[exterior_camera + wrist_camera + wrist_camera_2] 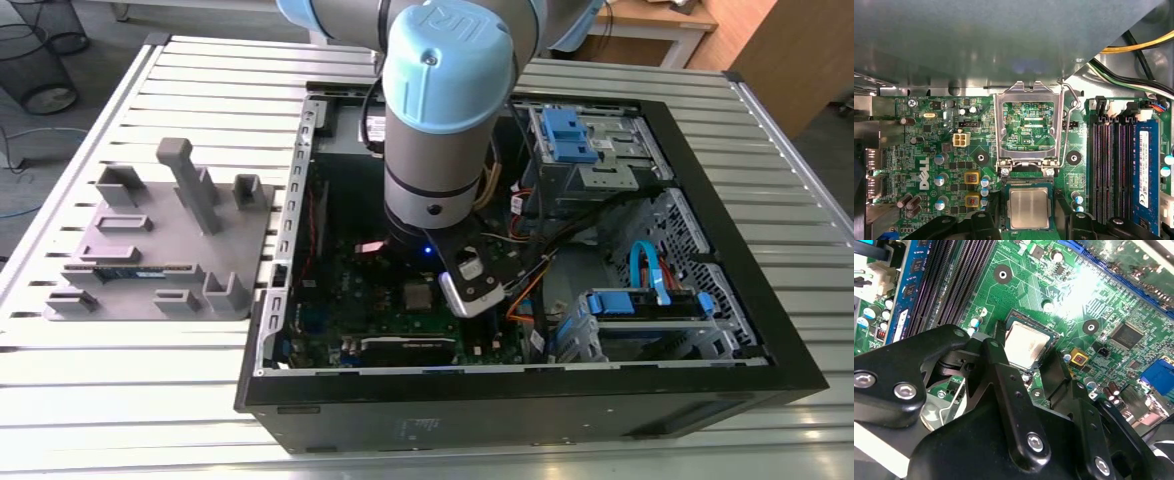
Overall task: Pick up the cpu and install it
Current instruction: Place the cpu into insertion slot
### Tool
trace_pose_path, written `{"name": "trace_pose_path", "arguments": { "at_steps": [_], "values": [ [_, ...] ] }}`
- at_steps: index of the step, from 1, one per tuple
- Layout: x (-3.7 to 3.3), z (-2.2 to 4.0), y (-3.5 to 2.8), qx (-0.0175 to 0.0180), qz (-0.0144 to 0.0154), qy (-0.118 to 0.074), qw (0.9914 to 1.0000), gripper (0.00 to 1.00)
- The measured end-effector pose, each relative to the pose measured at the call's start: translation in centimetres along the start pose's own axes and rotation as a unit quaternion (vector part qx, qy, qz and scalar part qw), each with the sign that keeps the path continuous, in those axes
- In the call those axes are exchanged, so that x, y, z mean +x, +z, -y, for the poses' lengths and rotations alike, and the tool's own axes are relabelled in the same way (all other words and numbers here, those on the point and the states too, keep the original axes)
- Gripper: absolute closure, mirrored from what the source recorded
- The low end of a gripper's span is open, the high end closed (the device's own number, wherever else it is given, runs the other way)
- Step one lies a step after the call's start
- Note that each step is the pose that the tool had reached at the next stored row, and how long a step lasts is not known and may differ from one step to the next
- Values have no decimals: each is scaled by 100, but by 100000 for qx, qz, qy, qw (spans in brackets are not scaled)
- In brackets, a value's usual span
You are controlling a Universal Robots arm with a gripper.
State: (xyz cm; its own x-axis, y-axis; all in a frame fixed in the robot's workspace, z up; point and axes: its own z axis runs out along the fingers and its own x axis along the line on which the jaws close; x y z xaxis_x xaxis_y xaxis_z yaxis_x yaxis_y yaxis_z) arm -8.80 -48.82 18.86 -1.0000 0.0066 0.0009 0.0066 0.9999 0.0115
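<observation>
Inside case [507, 400], cpu [1029, 207] in socket [1029, 183]

- Board [954, 150]: a bold white logo is printed to one side of the gripper [1028, 212], near it.
- Board, inside the raised frame [999, 130] just beyond the gripper: a short line of small white letters.
- Board's far edge, well away from the gripper: a row of tiny white lettering, too small to make out.
- Memory stick [1145, 150], on the gripper's other side: a white label with fine print, too small to make out.
- Cap [447, 45] on the arm, above the gripper: a pale raised logo.
</observation>
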Motion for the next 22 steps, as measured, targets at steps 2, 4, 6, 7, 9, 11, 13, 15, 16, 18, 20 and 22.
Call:
{"name": "trace_pose_path", "arguments": {
  "at_steps": [2, 4, 6, 7, 9, 11, 13, 15, 16, 18, 20, 22],
  "values": [
    [0, 0, -1, 8, -23, -7, 100000, 48],
    [1, 0, 0, 8, -20, 4, 100000, 51],
    [1, 0, 0, 8, -19, 7, 100000, 52],
    [1, 0, 0, 7, -19, 8, 100000, 52],
    [1, 0, 0, 9, -22, 8, 100000, 52],
    [1, 0, 0, 8, -21, 6, 100000, 52],
    [1, 0, -3, 7, -20, 7, 100000, 52],
    [1, 0, -23, 5, -25, 9, 100000, 52],
    [1, 0, -32, 15, -27, 11, 100000, 52],
    [1, -1, -35, 8, -18, 17, 100000, 52],
    [0, -1, -35, 5, -17, 11, 100000, 52],
    [0, 0, -36, 12, -19, 13, 100000, 52]
  ]
}}
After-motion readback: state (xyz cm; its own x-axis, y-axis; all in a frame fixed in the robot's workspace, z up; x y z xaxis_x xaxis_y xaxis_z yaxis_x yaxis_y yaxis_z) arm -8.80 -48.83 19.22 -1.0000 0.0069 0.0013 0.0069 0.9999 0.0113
